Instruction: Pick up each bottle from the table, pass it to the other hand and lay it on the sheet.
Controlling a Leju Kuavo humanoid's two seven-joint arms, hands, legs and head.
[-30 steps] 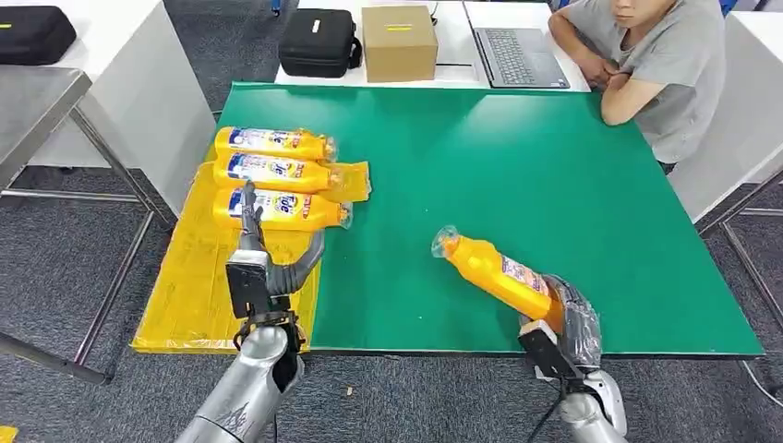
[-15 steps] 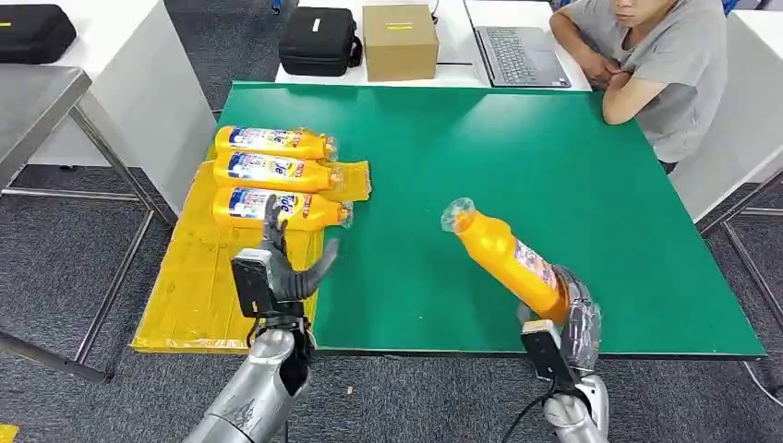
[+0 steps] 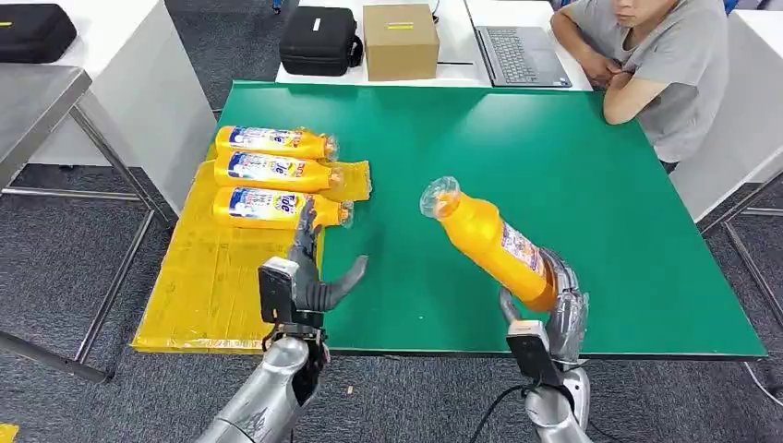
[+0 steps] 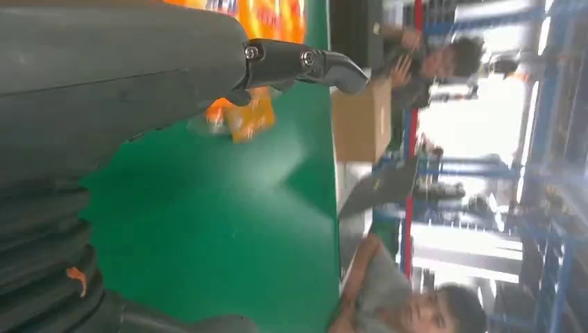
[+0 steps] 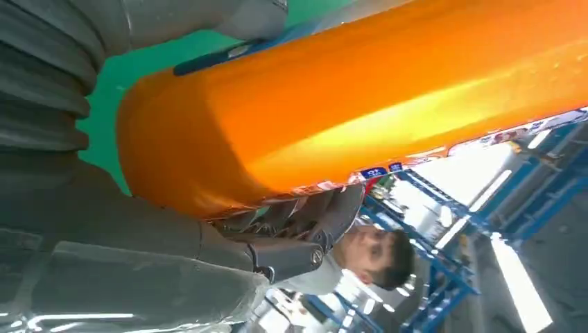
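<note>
Orange plastic bottle (image 3: 491,245) gripped by right hand (image 3: 554,309).

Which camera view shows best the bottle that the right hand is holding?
The head view: the whole bottle shows there, tilted, its base in the right hand. The right wrist view shows just its orange body up close. In the left wrist view I cannot find it.

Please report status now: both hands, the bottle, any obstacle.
Right hand grips orange plastic bottle, lifted, cap toward left. Left hand open, empty, over table edge. Three bottles on yellow sheet. Path between hands clear.
</note>
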